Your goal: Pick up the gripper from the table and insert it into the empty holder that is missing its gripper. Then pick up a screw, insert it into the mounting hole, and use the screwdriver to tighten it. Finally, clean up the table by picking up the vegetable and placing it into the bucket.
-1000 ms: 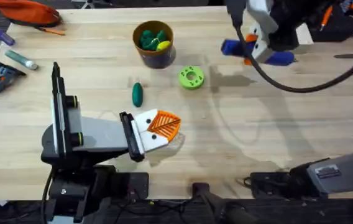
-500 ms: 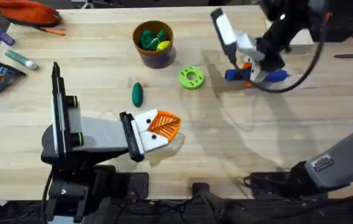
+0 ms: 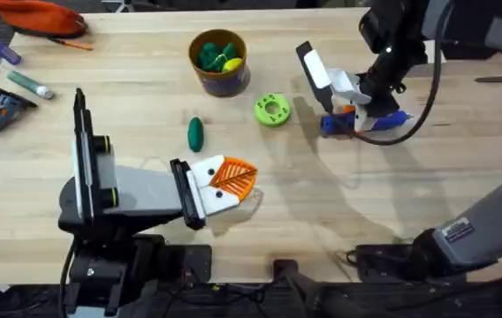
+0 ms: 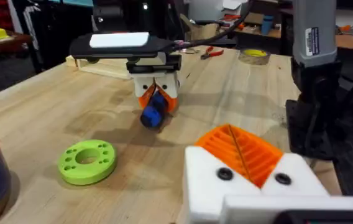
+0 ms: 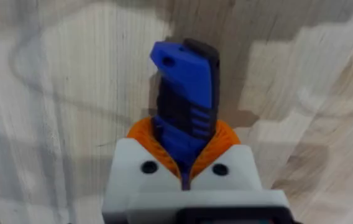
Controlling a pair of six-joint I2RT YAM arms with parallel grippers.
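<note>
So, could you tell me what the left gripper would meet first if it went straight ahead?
Probably the right gripper and the screwdriver it holds; the green disc sits off to one side of that line, though depth is uncertain.

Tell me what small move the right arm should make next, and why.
Probably open the fingers and lift away. The right gripper is shut on the screwdriver, low at the table, and the vegetable is not yet in the bucket.

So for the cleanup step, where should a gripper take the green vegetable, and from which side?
Grip the vegetable across its narrow middle, coming straight down from above. It lies flat on the bare table, long axis running toward and away from the arm bases, so fingers should probably close from its left and right, where the wood is free.
</note>
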